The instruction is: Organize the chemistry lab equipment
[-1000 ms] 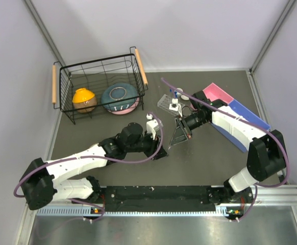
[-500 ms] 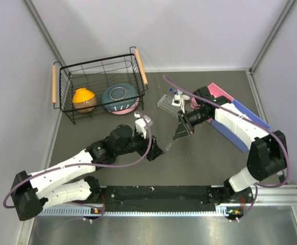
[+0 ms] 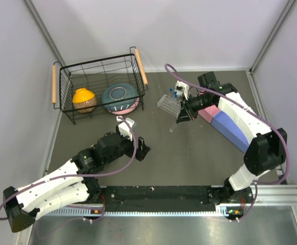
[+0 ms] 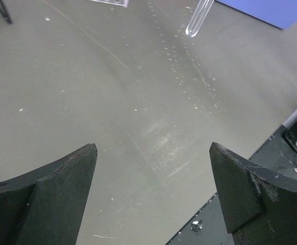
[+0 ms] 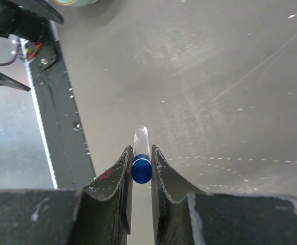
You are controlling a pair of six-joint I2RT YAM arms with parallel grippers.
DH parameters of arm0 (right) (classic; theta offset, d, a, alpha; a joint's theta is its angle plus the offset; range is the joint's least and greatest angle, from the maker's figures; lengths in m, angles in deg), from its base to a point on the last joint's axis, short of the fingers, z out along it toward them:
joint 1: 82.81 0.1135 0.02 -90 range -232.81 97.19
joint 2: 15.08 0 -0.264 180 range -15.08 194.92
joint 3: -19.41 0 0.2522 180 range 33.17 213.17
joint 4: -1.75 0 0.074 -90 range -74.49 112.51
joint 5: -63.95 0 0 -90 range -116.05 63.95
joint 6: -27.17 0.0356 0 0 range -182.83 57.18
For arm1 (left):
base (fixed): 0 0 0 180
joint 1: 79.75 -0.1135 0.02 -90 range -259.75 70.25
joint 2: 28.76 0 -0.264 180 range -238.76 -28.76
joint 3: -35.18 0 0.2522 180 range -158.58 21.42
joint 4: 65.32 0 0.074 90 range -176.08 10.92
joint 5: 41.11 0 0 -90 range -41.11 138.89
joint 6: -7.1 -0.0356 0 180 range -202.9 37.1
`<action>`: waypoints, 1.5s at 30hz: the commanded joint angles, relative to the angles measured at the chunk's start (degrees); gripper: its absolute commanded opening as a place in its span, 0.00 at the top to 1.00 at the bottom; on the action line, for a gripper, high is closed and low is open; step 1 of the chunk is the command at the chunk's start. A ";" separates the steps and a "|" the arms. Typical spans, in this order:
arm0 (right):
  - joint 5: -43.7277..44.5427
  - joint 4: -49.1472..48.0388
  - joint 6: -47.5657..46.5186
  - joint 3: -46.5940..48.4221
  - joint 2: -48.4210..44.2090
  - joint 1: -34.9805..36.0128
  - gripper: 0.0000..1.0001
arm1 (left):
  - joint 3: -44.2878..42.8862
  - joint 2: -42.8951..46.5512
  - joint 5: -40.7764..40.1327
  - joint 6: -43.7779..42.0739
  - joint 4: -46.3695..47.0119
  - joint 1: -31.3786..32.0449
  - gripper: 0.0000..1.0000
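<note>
**Top view:** The left claw (image 3: 141, 148) hung at centre frame with its jaws spread wide. It held nothing and touched nothing over the grey table (image 3: 199, 158). At upper centre-right, the right claw (image 3: 182, 116) was clamped on a clear tube (image 3: 172, 126). The tube slanted down-left, just beside the clear tube rack (image 3: 168, 103). A pink-and-blue box (image 3: 225, 122) ran along the right edge under the right arm. A black wire basket (image 3: 100, 69) with an orange bowl (image 3: 83, 99) and a blue bowl (image 3: 120, 98) filled the upper left. Bare table lay between the two claws and across the lower middle.

**Left wrist view:** The left claw's fingers (image 4: 62, 189) sat in the lower corners, well apart, with only table between them. The tube's rounded tip (image 4: 198, 18) showed at top centre-right. Whether it touched the surface could not be told. The box's blue side (image 4: 271, 7) filled the top right corner, and the black base rail (image 4: 296, 138) cut across the lower right.

**Right wrist view:** At lower centre, the right claw's fingers (image 5: 123, 168) pinched the tube's blue cap (image 5: 141, 171). The clear body pointed away over open table, and the rail (image 5: 62, 117) ran down the left side.
</note>
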 commanded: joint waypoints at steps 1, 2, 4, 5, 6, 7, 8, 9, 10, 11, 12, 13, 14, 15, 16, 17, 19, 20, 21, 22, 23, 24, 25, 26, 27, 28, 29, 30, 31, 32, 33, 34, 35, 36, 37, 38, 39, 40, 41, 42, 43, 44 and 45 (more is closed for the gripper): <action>5.62 1.45 -3.17 6.04 2.92 -0.67 0.92 | 0.51 -0.25 -8.21 1.26 -1.97 -0.12 0.02; 7.63 1.46 -3.34 7.78 3.36 -0.85 0.92 | 0.51 -0.43 -9.08 1.61 -2.42 -0.12 0.03; 9.75 1.55 -3.78 9.55 4.42 -0.85 0.92 | 0.59 -0.96 -11.20 2.67 -3.30 -0.12 0.02; 11.85 1.55 -4.05 11.30 5.47 -0.76 0.92 | 0.68 -1.13 -11.64 3.28 -3.39 -0.21 0.02; 12.92 1.46 -4.48 12.10 6.00 -0.76 0.92 | 0.85 -1.40 -12.43 3.46 -3.56 -0.21 0.02; 13.97 1.46 -4.66 12.98 6.53 -0.76 0.92 | 1.12 -1.40 -12.78 3.72 -3.74 -0.21 0.02; 16.16 1.46 -4.92 14.55 7.84 -0.76 0.92 | 1.29 -1.40 -13.13 3.99 -3.74 -0.30 0.02; 17.40 1.37 -5.54 15.44 8.55 -0.76 0.91 | 1.38 -1.31 -13.40 4.08 -3.83 -0.39 0.01; 18.45 1.37 -5.80 16.32 9.34 -0.76 0.92 | 1.47 -1.57 -13.75 4.16 -3.74 -0.47 0.01; 20.81 1.28 -6.33 18.15 10.82 -0.76 0.91 | 1.47 -1.49 -13.93 4.25 -3.74 -0.65 0.01; 21.97 1.28 -6.59 18.95 11.80 -0.76 0.91 | 1.47 -1.58 -14.10 4.25 -3.83 -0.83 0.01; 23.98 1.19 -6.68 19.92 12.68 -0.76 0.91 | 1.38 -1.58 -14.45 4.25 -3.83 -0.83 0.01; 24.96 1.02 -6.86 21.50 14.34 -0.76 0.91 | 1.30 -1.66 -14.63 4.25 -3.83 -1.00 0.01; 25.75 0.76 -6.86 22.38 15.14 -0.76 0.91 | 1.30 -1.75 -14.80 4.25 -3.92 -1.09 0.01; 27.32 0.58 -6.86 23.78 15.93 -0.85 0.91 | 1.30 -1.66 -14.81 4.25 -3.83 -1.09 0.01; 28.04 0.32 -6.60 24.49 16.81 -0.76 0.90 | 1.30 -1.66 -14.98 4.25 -3.92 -1.18 0.01; 30.05 -0.74 -6.42 26.51 19.27 -0.76 0.90 | 1.30 -1.66 -15.16 4.25 -3.74 -1.27 0.01; 30.67 -1.09 -6.25 27.22 20.15 -0.76 0.90 | 1.30 -1.75 -15.25 4.17 -3.91 -1.44 0.01; 31.29 -1.61 -6.16 28.01 21.89 -0.67 0.90 | 1.30 -1.75 -15.25 4.16 -3.83 -1.53 0.01; 32.51 -1.97 -6.07 29.49 22.70 -0.85 0.90 | 1.38 -1.75 -15.25 4.16 -3.74 -1.62 0.01; 32.87 -2.14 -5.98 30.20 23.49 -0.85 0.89 | 1.38 -1.84 -15.25 4.16 -3.74 -1.71 0.01; 33.31 -2.41 -5.98 31.00 25.23 -0.76 0.89 | 1.38 -1.93 -15.25 4.16 -3.74 -1.79 0.01; 33.84 -2.67 -5.90 32.40 26.04 -0.76 0.89 | 1.38 -2.10 -15.25 4.08 -3.74 -1.79 0.01; 34.11 -2.59 -5.72 33.02 26.83 -0.76 0.89 | 1.38 -2.28 -15.33 4.08 -3.74 -1.97 0.01; 34.19 -2.67 -5.72 33.63 27.44 -0.76 0.89 | 1.30 -2.28 -15.33 4.08 -3.83 -1.97 0.01; 34.54 -3.02 -5.72 34.42 28.49 -0.85 0.89 | 1.30 -2.19 -15.33 4.08 -3.83 -2.06 0.01; 34.63 -3.20 -5.63 34.69 28.94 -0.76 0.89 | 1.30 -2.28 -15.33 4.08 -3.74 -2.14 0.01; 34.64 -3.29 -5.63 34.96 29.38 -0.76 0.89 | 1.38 -2.28 -15.33 4.08 -3.83 -2.15 0.01; 34.90 -3.64 -5.63 35.31 30.17 -0.76 0.89 | 1.38 -2.37 -15.25 4.08 -3.83 -2.23 0.01; 35.07 -3.99 -5.54 35.48 30.52 -0.76 0.89 | 1.38 -2.37 -15.25 4.08 -3.74 -2.32 0.01; 35.07 -4.08 -5.46 35.83 30.96 -0.76 0.88 | 1.38 -2.45 -15.25 4.08 -3.74 -2.32 0.01; 34.90 -4.25 -5.28 36.53 31.92 -0.76 0.89 | 1.30 -2.54 -15.16 3.99 -3.74 -2.41 0.01; 34.90 -4.34 -5.11 36.98 32.37 -0.85 0.88 | 1.21 -2.63 -15.16 3.99 -3.91 -2.41 0.01; 34.81 -4.26 -5.02 37.76 32.81 -0.76 0.88 | 1.12 -2.72 -15.07 3.99 -4.00 -2.50 0.01; 34.72 -4.34 -4.84 38.03 32.98 -0.85 0.88 | 1.03 -2.72 -15.07 3.99 -4.18 -2.50 0.01; 34.72 -4.43 -4.75 38.21 33.68 -0.76 0.88 | 0.95 -2.81 -15.07 3.99 -4.27 -2.50 0.01; 34.81 -4.43 -4.75 38.47 33.95 -0.85 0.88 | 0.94 -2.81 -15.07 3.99 -4.35 -2.58 0.01; 34.81 -4.43 -4.84 38.56 34.21 -0.76 0.88 | 0.94 -2.72 -14.98 3.99 -4.27 -2.59 0.01; 34.90 -4.43 -4.75 38.56 34.65 -0.76 0.88 | 0.94 -2.81 -14.98 3.99 -4.35 -2.67 0.01; 35.33 -4.52 -4.84 38.56 34.92 -0.76 0.88 | 0.94 -2.72 -14.98 3.99 -4.36 -2.67 0.01; 35.51 -4.52 -4.84 38.56 35.09 -0.76 0.88 | 0.94 -2.81 -14.98 3.99 -4.44 -2.67 0.01; 35.69 -4.61 -4.93 38.56 35.18 -0.85 0.88 | 0.86 -2.72 -14.98 4.08 -4.36 -2.67 0.01; 35.69 -4.52 -4.84 38.65 35.53 -0.76 0.88 | 0.86 -2.81 -14.90 4.08 -4.44 -2.67 0.01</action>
